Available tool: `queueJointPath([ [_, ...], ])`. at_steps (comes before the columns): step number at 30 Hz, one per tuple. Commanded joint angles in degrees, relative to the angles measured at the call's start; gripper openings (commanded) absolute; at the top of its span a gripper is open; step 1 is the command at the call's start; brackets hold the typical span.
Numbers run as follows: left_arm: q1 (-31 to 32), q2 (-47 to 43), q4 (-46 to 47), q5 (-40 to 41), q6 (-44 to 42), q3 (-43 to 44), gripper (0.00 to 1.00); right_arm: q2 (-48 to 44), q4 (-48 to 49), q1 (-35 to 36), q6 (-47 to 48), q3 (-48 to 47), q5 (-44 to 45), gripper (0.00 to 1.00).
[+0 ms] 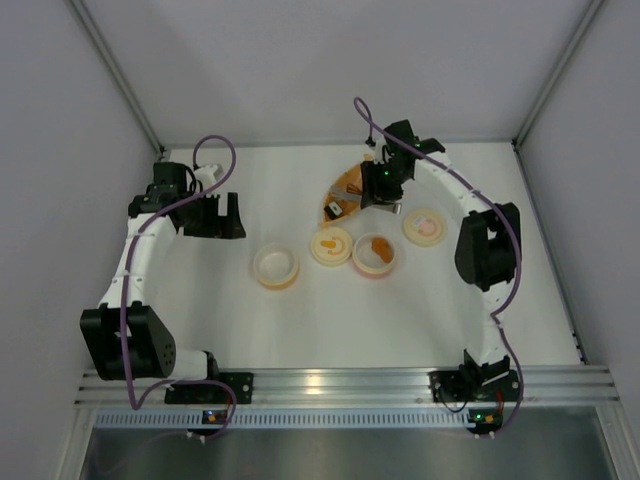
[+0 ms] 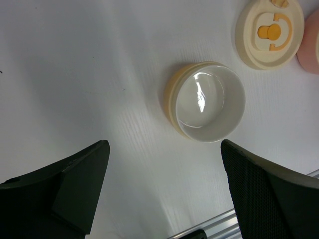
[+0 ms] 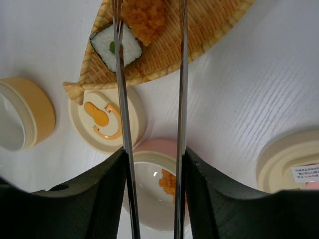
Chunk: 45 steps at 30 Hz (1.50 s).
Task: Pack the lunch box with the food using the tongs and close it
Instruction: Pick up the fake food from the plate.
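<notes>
My right gripper is clamped on the slim grey metal tongs, which reach over the orange woven leaf-shaped tray. My left gripper hangs spread wide, holding nothing, above the bare table beside the yellow round lunch-box bowl. On the tray, the orange fried lump sits between the tong arms. The black-rimmed rice roll seems to lie under one arm.
</notes>
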<state>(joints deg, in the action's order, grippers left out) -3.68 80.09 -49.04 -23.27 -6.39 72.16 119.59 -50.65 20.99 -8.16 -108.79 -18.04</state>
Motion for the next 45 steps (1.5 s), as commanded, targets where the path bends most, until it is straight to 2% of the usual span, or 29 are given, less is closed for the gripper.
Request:
queueJointPath([
  [1,-0.27,-0.20,2.63,-0.38,-0.55,0.17,0.98,0.99,-0.15,1.07,-0.54,-3.09,-0.59,0.45],
  [7,-0.27,-0.38,2.54,0.06,-0.81,0.17,0.98,1.52,-0.59,1.07,-0.45,-3.71,-1.03,0.36],
  [20,-0.36,-0.55,2.63,-0.37,-0.73,0.52,0.98,-1.81,-0.85,-0.51,1.31,-6.60,-2.69,0.00],
  [34,-0.27,-0.99,2.01,-0.29,-0.64,0.52,0.98,-6.47,1.87,-2.45,5.26,-5.82,-4.81,0.00],
  [40,-0.36,-2.57,2.72,-1.17,-1.34,0.44,0.98,-13.93,2.14,-4.03,15.00,0.50,-7.18,0.00],
  [45,-0.27,-2.84,2.19,-1.25,-1.78,0.96,0.98,-23.41,-1.99,-6.40,21.51,8.23,-12.53,0.00],
])
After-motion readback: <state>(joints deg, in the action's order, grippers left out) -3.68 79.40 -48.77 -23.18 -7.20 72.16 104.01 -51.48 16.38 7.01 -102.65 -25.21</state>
